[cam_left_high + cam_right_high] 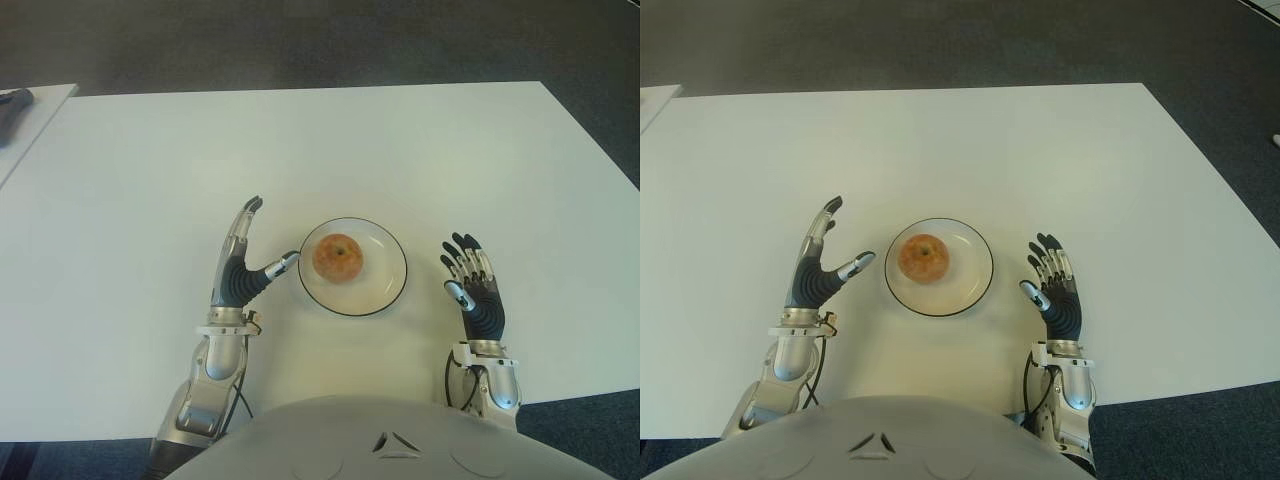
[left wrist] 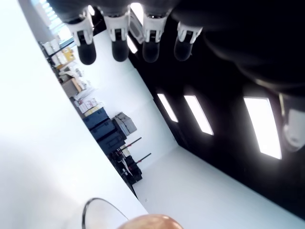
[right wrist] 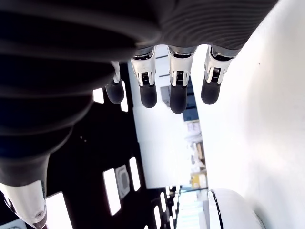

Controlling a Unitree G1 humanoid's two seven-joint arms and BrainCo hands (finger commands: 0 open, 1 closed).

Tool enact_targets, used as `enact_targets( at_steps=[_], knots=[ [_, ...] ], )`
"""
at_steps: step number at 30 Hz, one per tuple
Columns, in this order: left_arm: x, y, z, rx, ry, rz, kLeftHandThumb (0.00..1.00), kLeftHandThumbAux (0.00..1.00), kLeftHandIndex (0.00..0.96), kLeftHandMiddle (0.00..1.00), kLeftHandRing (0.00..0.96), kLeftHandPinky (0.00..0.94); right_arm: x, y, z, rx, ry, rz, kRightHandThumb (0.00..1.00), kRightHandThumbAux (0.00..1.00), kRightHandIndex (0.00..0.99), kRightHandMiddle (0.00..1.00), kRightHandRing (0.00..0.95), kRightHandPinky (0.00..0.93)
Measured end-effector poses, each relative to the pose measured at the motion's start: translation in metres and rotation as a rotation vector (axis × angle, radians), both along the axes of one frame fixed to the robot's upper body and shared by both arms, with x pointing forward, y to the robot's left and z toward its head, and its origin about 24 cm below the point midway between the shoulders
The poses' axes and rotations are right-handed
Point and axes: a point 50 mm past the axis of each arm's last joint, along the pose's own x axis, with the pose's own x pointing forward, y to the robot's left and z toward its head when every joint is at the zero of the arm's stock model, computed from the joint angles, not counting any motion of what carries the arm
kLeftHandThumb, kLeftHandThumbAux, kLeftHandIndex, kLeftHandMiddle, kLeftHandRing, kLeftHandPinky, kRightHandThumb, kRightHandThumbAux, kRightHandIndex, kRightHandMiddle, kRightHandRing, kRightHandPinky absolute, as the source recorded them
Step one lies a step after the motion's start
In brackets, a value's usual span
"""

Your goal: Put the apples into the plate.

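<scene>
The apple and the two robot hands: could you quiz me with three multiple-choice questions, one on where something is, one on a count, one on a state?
1. Where is the apple?
A. on the plate
B. on the bare table
C. in a robot hand

2. How many apples show?
A. three
B. one
C. two

3. How are the left robot hand and right robot hand?
A. both gripping the apple
B. one holding the plate
C. both open, empty

Answers: 1 A, it sits mid-plate. 2 B, only one is visible. 3 C, fingers are spread beside the plate.
</scene>
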Motion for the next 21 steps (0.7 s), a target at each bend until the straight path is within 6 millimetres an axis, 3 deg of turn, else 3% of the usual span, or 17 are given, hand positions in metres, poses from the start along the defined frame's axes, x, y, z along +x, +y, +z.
enact_targets(
  at_steps=[7, 21],
  knots=[
    [-0.015, 0.002, -0.012, -0.153, 0.084, 0.087, 0.077, 0.486, 0.071, 0.056, 0.050, 0.086, 0.000, 0.000, 0.000, 0.006, 0.007, 0.004, 0.226, 0.622, 0.089, 0.120, 0.113, 0.131],
    [-0.031, 0.002, -0.030, -0.203, 0.144, 0.207, 0.016, 0.487, 0.064, 0.081, 0.075, 0.083, 0.000, 0.000, 0.000, 0.007, 0.019, 0.025, 0.236, 0.629, 0.093, 0.118, 0.113, 0.133]
  ],
)
